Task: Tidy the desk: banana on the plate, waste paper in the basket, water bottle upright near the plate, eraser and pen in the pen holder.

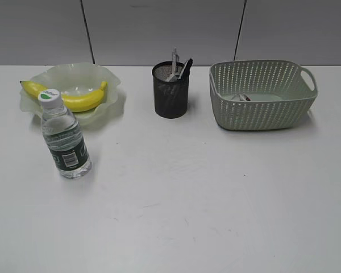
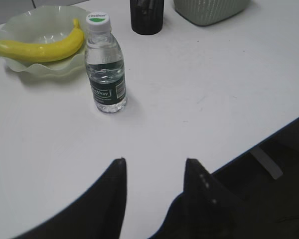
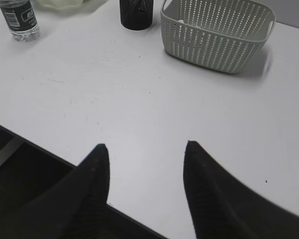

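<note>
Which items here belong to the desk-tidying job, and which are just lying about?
Job items: banana, plate, water bottle, pen holder with pens, basket with waste paper, desk.
Lying about: nothing else visible.

On my desk point(image 1: 216, 205) I count one banana point(image 1: 74, 99), lying in one wavy-rimmed plate point(image 1: 111, 108). There is one water bottle point(image 1: 65, 139), one black mesh pen holder point(image 1: 170, 96) with at least two pens point(image 1: 181, 67) poking out, and one basket point(image 1: 261, 96) holding one wad of waste paper point(image 1: 241, 97). I have two grippers, left point(image 2: 154, 167) and right point(image 3: 145, 149).
</note>
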Motion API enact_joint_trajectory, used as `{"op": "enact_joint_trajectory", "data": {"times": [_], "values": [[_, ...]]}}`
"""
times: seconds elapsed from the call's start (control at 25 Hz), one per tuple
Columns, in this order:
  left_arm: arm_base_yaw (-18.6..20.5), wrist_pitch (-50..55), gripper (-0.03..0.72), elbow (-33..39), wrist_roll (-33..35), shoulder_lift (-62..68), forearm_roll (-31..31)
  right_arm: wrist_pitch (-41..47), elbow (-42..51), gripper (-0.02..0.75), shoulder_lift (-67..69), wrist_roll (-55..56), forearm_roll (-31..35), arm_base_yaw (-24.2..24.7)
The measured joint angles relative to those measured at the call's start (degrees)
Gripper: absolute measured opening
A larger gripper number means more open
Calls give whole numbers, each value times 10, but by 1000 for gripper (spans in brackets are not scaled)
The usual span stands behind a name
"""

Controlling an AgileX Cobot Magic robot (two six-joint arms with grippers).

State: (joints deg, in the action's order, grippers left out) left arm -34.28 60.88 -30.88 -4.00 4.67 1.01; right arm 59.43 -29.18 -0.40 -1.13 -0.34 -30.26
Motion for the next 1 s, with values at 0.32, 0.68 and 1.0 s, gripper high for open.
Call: {"op": "enact_joint_trajectory", "data": {"times": [0.32,0.68,1.0], "values": [[0,-1,283,0,8,-3,-3,0,0,392,0,0,0,0],[0,-1,268,0,8,-3,-3,0,0,392,0,0,0,1],[111,-1,258,0,8,-3,-3,0,0,392,0,0,3,180]]}}
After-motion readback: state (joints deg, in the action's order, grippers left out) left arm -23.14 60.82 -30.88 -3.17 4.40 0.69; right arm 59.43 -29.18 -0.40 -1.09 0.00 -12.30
